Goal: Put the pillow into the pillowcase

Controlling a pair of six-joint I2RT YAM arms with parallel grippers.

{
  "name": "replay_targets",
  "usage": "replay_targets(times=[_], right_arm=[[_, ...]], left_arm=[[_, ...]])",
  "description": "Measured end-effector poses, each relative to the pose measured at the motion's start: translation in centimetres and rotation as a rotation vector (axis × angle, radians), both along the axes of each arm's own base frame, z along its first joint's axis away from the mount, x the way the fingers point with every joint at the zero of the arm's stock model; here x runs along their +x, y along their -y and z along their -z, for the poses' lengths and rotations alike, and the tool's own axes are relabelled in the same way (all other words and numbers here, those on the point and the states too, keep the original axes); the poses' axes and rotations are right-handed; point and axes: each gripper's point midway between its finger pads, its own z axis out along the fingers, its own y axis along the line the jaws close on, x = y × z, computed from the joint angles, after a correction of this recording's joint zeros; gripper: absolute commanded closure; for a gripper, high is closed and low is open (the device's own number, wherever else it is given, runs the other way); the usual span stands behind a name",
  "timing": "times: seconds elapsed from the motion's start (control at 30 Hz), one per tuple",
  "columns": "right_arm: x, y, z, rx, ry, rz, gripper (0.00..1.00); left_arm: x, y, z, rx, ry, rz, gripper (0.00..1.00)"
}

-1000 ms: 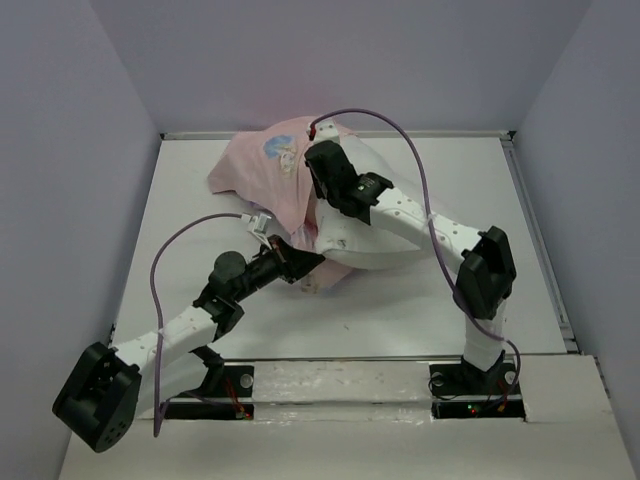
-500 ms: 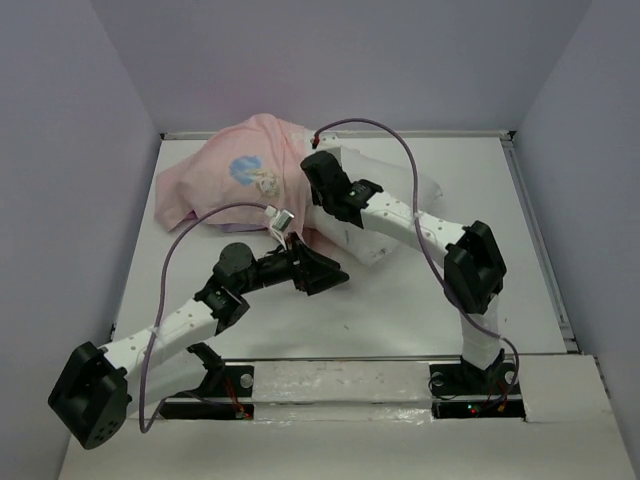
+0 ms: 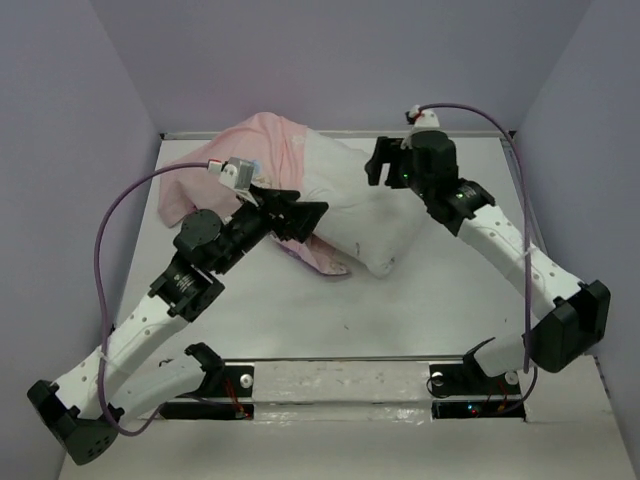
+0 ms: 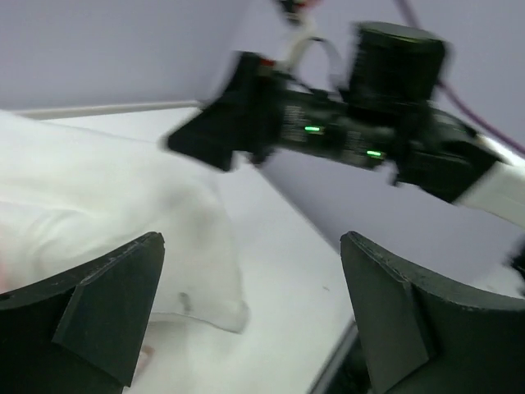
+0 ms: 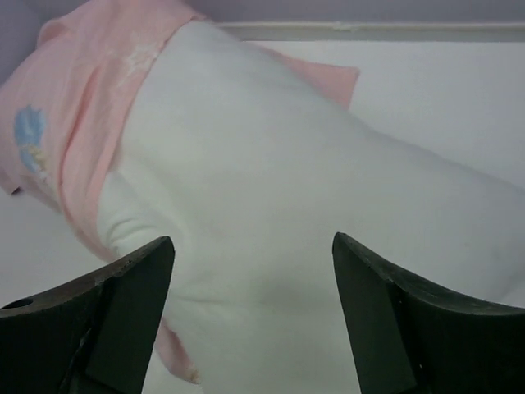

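The white pillow (image 3: 365,220) lies slantwise at the back middle of the table. Its far left end sits inside the pale pink pillowcase (image 3: 262,138), and its near right end sticks out bare. A pink flap of the case pokes out under the pillow's near edge. My left gripper (image 3: 310,205) hovers open over the pillow's left side, with nothing between its fingers (image 4: 107,304). My right gripper (image 3: 376,165) is open above the pillow's far right edge, facing left. In the right wrist view the pillow (image 5: 312,213) and pillowcase (image 5: 82,107) lie beyond the open right gripper (image 5: 253,242).
The white table (image 3: 450,300) is walled in by lilac panels on three sides. A raised ledge runs along its back and right edges. In the left wrist view the right arm's gripper (image 4: 246,123) hangs above the pillow (image 4: 98,205), beyond my open left gripper (image 4: 250,246).
Both grippers have opened and let go of the fabric. The left arm rose; the right arm swung to the back right. The pillowcase spread out leftward.
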Motion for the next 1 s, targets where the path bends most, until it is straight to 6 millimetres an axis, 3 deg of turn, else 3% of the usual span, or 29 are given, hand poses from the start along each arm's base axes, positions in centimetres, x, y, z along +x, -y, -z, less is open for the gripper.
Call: replay_targets(times=[0.03,0.13,0.17,0.23,0.27,0.3,0.33,0.4,0.43,0.47,0.5,0.53,0.63,0.67,0.7,0.8,0.93,1.0], right_arm=[[0.6,2.9,-0.9,0.024,0.014,0.04,0.1],[2.4,8.7,-0.9,0.057,0.025,0.147,0.04],[3.1,11.5,0.4,0.062,0.001,0.202,0.03],[4.0,14.9,3.2,0.062,-0.057,0.274,0.04],[4.2,15.8,4.5,0.061,-0.085,0.289,0.08],[4.5,16.6,6.6,0.06,-0.134,0.298,0.24],[4.7,16.8,8.2,0.058,-0.175,0.293,0.34],[4.5,15.5,11.9,0.084,-0.268,0.234,0.74],[4.4,15.2,12.4,0.086,-0.279,0.219,0.74],[4.1,14.2,13.4,0.105,-0.293,0.184,0.94],[3.7,13.4,14.0,0.127,-0.296,0.165,1.0],[3.2,12.5,14.2,0.136,-0.291,0.136,1.0],[1.5,9.9,13.9,0.151,-0.262,0.069,1.0],[0.5,8.5,13.7,0.148,-0.246,0.036,1.0],[-0.9,6.9,13.7,0.144,-0.236,-0.007,1.0],[-4.9,2.4,13.3,0.141,-0.216,-0.124,1.0],[-11.8,-4.1,11.6,0.146,-0.184,-0.312,1.0],[-14.5,-6.5,11.1,0.143,-0.18,-0.389,0.98]], left_arm=[[2.1,-0.6,0.3,0.037,-0.012,-0.102,0.01],[7.3,-1.1,2.8,0.154,-0.062,-0.289,0.01],[9.7,-1.2,3.8,0.2,-0.083,-0.357,0.01],[14.0,-1.4,7.2,0.305,-0.142,-0.453,0.01],[15.7,-1.6,9.0,0.348,-0.172,-0.485,0.01],[17.8,-2.1,11.1,0.402,-0.209,-0.529,0.01],[19.4,-2.6,12.9,0.45,-0.24,-0.561,0.01],[22.6,-3.7,16.9,0.558,-0.302,-0.619,0.02],[24.0,-4.0,18.1,0.603,-0.328,-0.636,0.03],[25.8,-4.0,19.0,0.634,-0.335,-0.653,0.08],[26.9,-4.0,19.3,0.664,-0.339,-0.66,0.13],[27.8,-3.8,19.6,0.689,-0.335,-0.666,0.34],[29.9,-3.8,19.0,0.741,-0.296,-0.702,0.61],[30.3,-3.9,18.7,0.753,-0.283,-0.715,0.84],[30.6,-4.1,18.6,0.768,-0.273,-0.724,0.9],[30.6,-4.7,19.2,0.799,-0.275,-0.723,1.0],[29.5,-5.2,20.7,0.782,-0.285,-0.69,1.0],[28.6,-5.2,20.6,0.753,-0.286,-0.672,0.78]])
